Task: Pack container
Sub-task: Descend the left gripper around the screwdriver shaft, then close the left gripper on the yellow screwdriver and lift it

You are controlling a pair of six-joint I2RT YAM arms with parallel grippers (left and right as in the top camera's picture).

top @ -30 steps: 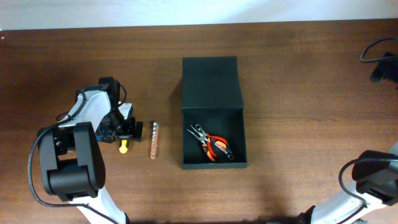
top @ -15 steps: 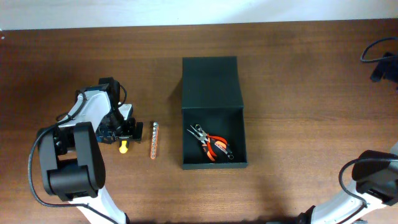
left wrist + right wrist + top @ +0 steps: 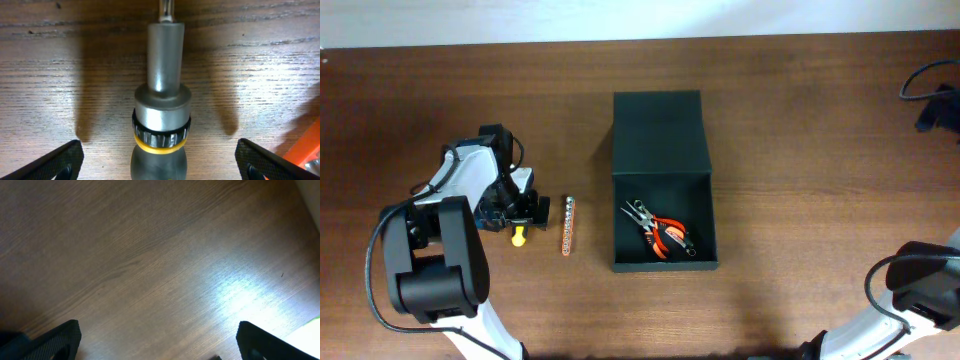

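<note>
The matte dark container [image 3: 658,135] lies lid-open holding orange pliers [image 3: 665,236]; left pincer [image 3: 157,162] and right pincer [image 3: 157,342] both spread.

Pliers [image 3: 660,233] in the container [image 3: 660,130]; bit strip [image 3: 567,224] left of it; screwdriver [image 3: 161,120] farther left

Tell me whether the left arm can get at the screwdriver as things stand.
Likely yes. The left gripper is open and straddles the screwdriver, which lies bare on the table between its fingers; nothing blocks a closing grip.
</note>
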